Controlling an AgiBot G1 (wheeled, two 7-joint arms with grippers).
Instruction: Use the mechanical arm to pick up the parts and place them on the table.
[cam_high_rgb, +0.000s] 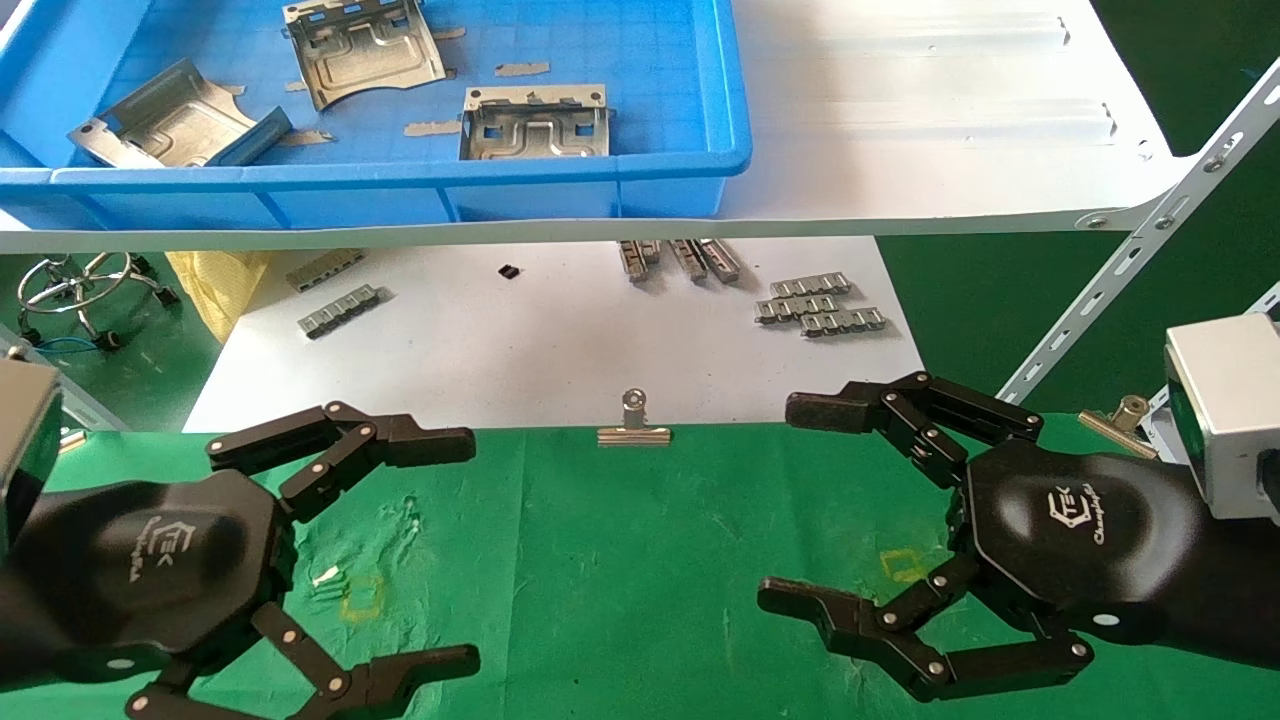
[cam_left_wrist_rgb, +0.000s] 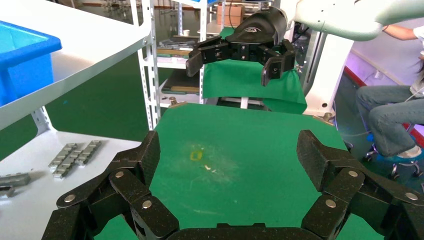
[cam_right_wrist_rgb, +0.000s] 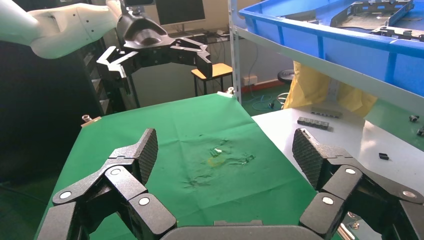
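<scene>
Three silvery stamped parts (cam_high_rgb: 365, 50) (cam_high_rgb: 535, 122) (cam_high_rgb: 170, 125) lie in a blue tray (cam_high_rgb: 400, 175) on the white shelf at the back left. The green cloth table (cam_high_rgb: 620, 560) holds no part. My left gripper (cam_high_rgb: 472, 552) hovers open and empty over the table's left side, and its wrist view (cam_left_wrist_rgb: 230, 155) shows only cloth between the fingers. My right gripper (cam_high_rgb: 776, 503) hovers open and empty over the table's right side, with only cloth between its fingers in its wrist view (cam_right_wrist_rgb: 226, 152). Both are well short of the tray.
The white shelf (cam_high_rgb: 920, 120) overhangs a white sheet (cam_high_rgb: 540, 340) carrying small ridged strips (cam_high_rgb: 820, 303) (cam_high_rgb: 338, 310). A binder clip (cam_high_rgb: 634, 425) grips the cloth's far edge and another (cam_high_rgb: 1115, 420) sits at the right. A slanted shelf brace (cam_high_rgb: 1130, 270) stands at the right.
</scene>
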